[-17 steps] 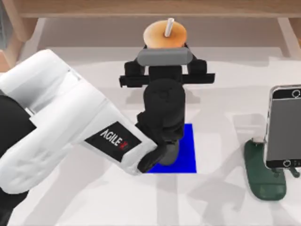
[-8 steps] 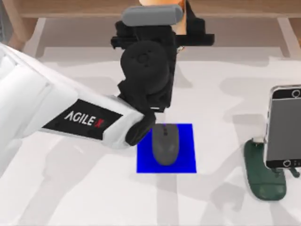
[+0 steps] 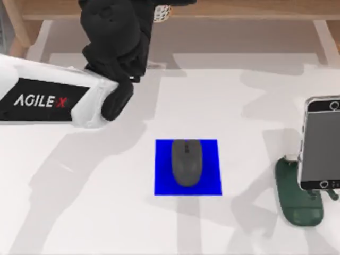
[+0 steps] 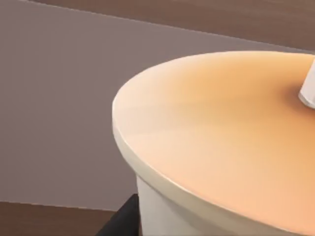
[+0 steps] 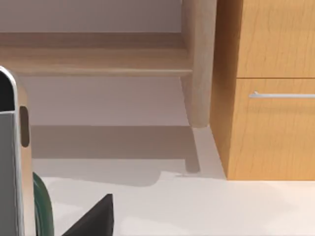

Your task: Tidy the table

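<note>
ok so my left arm (image 3: 48, 101) is reaching in from the left side of the surface (image 3: 79, 212), w/ the black wrist up at the far edge, near the wooden rail (image 3: 255, 8). My left fingers (image 4: 120, 221) are pinching the cup (image 4: 221, 147), holding it up off the surface. In the left wrist cam I'm staring at it super close: orange lid, pale wall below it, and a bit of the white straw (image 4: 309, 91) poking out of the lid. One dark finger is sitting right against the cup wall. From the top cam just a sliver of the cup is peeking out beside the wrist, at the far edge.

The surface itself is the big white top under everything. Around the middle the grey mouse (image 3: 186, 162) is lying on the blue mat (image 3: 162, 183), well apart from my left arm. Over on the right side the phone (image 3: 321, 143) is standing upright in its dark green stand (image 3: 297, 204).

My right fingers (image 5: 93, 216) are hanging just beside the phone and stand, facing a wooden drawer cabinet (image 5: 275, 123) and a table leg (image 5: 199, 64). Tbh can't tell if they're spread or pressed together.
</note>
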`<state>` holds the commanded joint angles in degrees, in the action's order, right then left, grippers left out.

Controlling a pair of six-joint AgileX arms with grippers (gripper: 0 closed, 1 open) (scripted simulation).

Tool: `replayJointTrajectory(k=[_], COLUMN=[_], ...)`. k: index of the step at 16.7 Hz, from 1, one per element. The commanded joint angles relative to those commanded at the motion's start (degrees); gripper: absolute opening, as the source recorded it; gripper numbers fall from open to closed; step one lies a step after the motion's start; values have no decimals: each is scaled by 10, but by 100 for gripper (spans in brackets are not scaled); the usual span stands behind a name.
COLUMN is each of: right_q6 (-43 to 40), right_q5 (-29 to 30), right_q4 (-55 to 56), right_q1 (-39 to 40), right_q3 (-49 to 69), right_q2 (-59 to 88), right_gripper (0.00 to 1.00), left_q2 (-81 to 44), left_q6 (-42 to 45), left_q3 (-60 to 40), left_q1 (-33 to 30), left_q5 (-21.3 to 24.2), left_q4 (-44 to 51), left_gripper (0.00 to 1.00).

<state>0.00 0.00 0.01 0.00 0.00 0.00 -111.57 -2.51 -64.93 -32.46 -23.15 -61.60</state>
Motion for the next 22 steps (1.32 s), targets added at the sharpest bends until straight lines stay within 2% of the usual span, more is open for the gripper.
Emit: replayJointTrajectory(k=[10, 16, 22], right_q6=[0, 0, 0], right_q5=[0, 0, 0], right_q4=[0, 0, 0], right_q1=[0, 0, 0], right_q3=[0, 0, 0], right_q2=[0, 0, 0], right_gripper=[100, 100, 100], left_q2=[19, -9, -34], left_q6=[20, 27, 26], left_q3=[-59, -124, -163], left_q1=[132, 155, 157], left_q5=[79, 94, 93], left_q4=[174, 251, 275], left_gripper=[0, 0, 0])
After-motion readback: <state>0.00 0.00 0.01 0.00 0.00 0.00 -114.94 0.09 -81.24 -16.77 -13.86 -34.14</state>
